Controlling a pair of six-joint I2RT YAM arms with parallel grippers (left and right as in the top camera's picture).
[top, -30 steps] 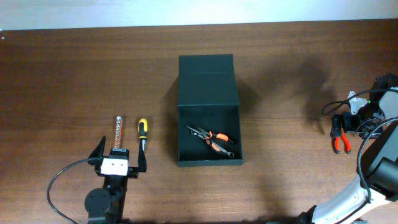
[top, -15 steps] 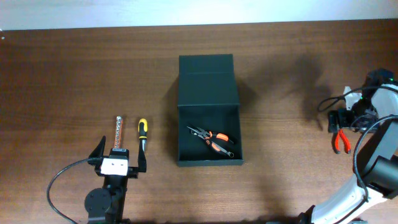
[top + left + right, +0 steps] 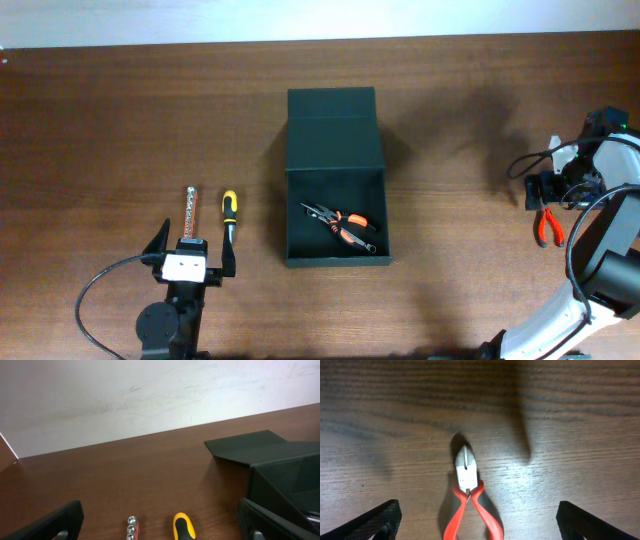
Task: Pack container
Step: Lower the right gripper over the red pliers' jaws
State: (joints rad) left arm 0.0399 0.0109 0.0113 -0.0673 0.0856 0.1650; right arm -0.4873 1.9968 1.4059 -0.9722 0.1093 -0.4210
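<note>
Dark container (image 3: 335,217) runs lengthwise; flap (image 3: 332,130) points far.

Brown wooden table (image 3: 120,100) with container (image 3: 332,130), screwdriver (image 3: 228,215), slim metal bar (image 3: 190,212), red cutters (image 3: 466,474).

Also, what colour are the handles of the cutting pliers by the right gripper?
The handles are red; the right wrist view shows them best.

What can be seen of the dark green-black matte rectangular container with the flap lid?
The dark green-black matte rectangular container sits flat near the middle of the brown wooden table. Its hinged flap lid is open, raised off the table on the far side. It looks like matte card. Inside, orange-and-black-handled long-nose pliers lie towards the near right corner.
</note>
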